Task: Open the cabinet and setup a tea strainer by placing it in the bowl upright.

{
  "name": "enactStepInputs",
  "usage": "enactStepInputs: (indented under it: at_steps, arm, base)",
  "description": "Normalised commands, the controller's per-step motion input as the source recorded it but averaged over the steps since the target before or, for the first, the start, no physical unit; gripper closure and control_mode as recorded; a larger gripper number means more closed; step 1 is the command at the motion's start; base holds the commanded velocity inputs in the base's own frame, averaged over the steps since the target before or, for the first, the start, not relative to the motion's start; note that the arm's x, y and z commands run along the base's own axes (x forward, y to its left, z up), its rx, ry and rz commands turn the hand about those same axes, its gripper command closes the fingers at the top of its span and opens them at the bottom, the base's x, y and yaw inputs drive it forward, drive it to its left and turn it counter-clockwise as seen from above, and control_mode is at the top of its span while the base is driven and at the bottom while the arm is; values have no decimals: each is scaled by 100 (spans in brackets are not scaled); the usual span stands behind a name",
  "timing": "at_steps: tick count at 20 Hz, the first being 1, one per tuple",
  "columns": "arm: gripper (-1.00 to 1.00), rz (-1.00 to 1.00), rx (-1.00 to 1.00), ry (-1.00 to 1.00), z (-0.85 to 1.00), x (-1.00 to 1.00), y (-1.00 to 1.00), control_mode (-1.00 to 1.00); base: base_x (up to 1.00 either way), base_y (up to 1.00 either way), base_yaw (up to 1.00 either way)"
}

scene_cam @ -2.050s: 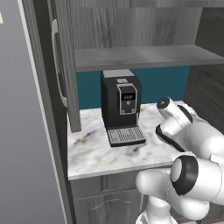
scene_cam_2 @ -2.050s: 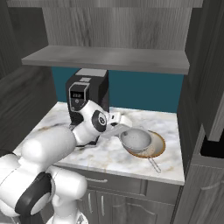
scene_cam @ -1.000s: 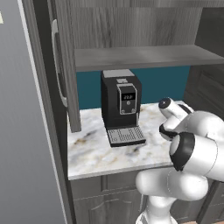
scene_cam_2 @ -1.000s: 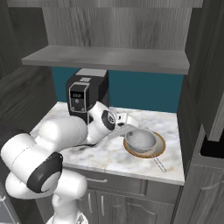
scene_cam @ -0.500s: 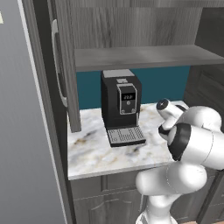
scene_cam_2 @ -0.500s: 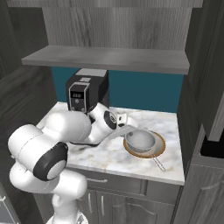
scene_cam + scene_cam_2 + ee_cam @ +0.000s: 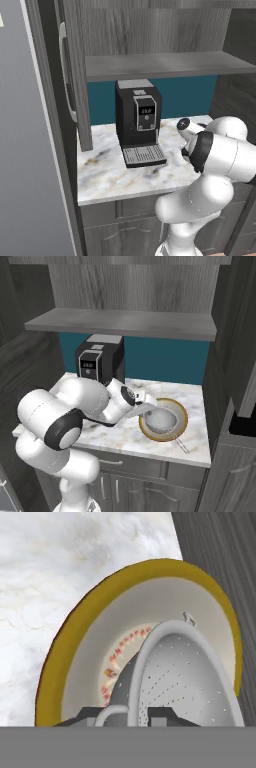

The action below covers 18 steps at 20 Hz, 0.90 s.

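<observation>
I see the dark grey wood-grain wall cabinet [image 7: 155,65] standing open, its door [image 7: 70,75] swung out to the left and its inner shelf bare. Below it, on the white marble counter [image 7: 107,175], a black coffee machine [image 7: 137,122] stands against the teal back wall.

My two-finger gripper [image 7: 148,404] reaches over the left rim of the shallow tan bowl [image 7: 164,419] at the counter's right end. The small grey metallic mesh tea strainer [image 7: 187,682] sits inside the bowl, dome mouth facing up in the hand view. The dark fingertips [image 7: 162,714] stand apart, open astride the strainer's looped rim; its thin handle [image 7: 180,443] sticks out over the bowl's front rim.
</observation>
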Motion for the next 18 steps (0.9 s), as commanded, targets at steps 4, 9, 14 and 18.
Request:
enactStepInputs:
  at_steps: [4,9,14,18]
  arm:
    - [100,0,0,0,-12,5,0,-100]
    - [100,1,0,0,0,2,0,-100]
    - [100,3,0,0,0,8,0,-100]
    - [-100,4,0,0,-1,10,0,-100]
  base:
    - [0,0,0]
    - [0,0,0]
    - [0,0,0]
    - [0,0,0]
